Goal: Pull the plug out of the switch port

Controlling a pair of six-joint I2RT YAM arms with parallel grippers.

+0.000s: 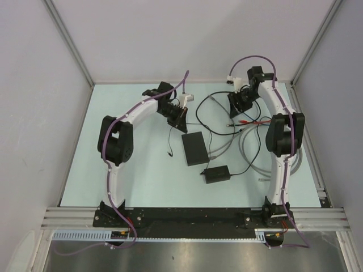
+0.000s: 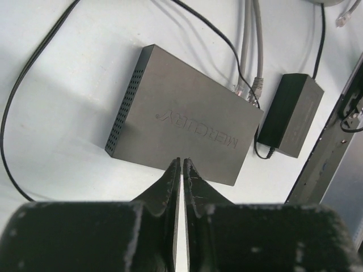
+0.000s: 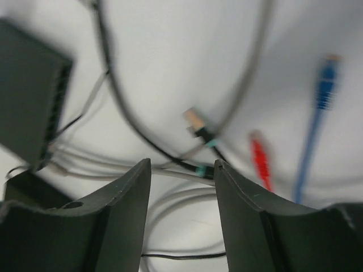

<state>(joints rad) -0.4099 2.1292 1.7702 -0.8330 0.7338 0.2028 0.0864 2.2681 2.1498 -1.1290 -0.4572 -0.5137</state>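
The flat matte-black switch box lies mid-table; it also shows in the left wrist view and at the left of the right wrist view. Grey cables with a clear plug enter its right edge, and a thin black lead runs past it. My left gripper is shut and empty, its tips hovering by the box's far edge. My right gripper is open and empty above loose cables, right of the box.
A smaller black power adapter lies beside the switch. Loose cables lie at the right: a red plug, a blue plug, a gold-tipped black lead and grey loops.
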